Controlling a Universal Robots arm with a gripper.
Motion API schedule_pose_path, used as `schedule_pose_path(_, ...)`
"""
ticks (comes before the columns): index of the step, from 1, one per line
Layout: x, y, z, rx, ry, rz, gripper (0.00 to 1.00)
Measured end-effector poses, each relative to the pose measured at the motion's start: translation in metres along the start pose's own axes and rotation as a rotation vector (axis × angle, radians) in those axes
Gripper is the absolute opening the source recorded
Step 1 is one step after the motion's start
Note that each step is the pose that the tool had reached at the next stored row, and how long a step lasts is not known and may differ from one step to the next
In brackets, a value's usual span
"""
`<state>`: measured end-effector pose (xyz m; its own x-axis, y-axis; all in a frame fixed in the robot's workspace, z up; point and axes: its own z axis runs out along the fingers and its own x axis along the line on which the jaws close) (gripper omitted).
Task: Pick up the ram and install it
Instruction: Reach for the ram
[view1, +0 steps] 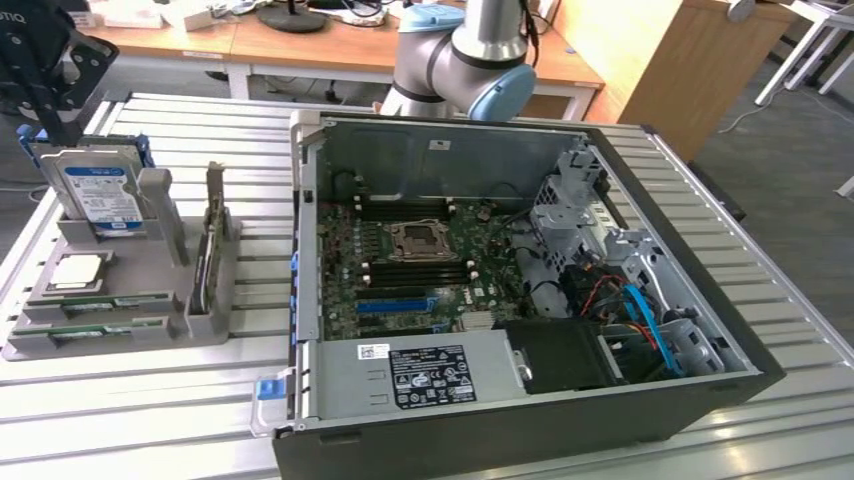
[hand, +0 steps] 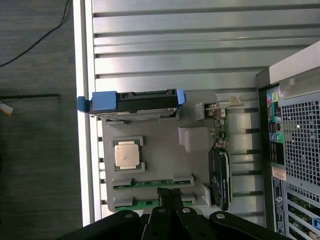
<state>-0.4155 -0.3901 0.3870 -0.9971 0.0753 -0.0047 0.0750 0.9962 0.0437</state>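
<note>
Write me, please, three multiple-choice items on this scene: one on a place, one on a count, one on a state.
1. Where does the blue-framed hard drive stand? A: grey plastic holder tray; B: black computer case; C: wooden desk.
2. How many slim green ram sticks lie in that tray? A: one; B: two; C: four.
3. The end effector is: A: wide open; B: shut; C: clamping the drive.
1A, upright in its slot; 2B, two lie side by side; 3B, it shows no gap.

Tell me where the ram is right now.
The ram, two green sticks, sits in the slotted grey holder on the exterior view's left, right beside the processor and apart from the open computer case.
</note>
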Motion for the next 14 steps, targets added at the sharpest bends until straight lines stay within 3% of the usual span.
schedule_pose_path(14, 0.003, -0.0154, -0.0007, 0.0000, 0.0002, 0.000, 0.11)
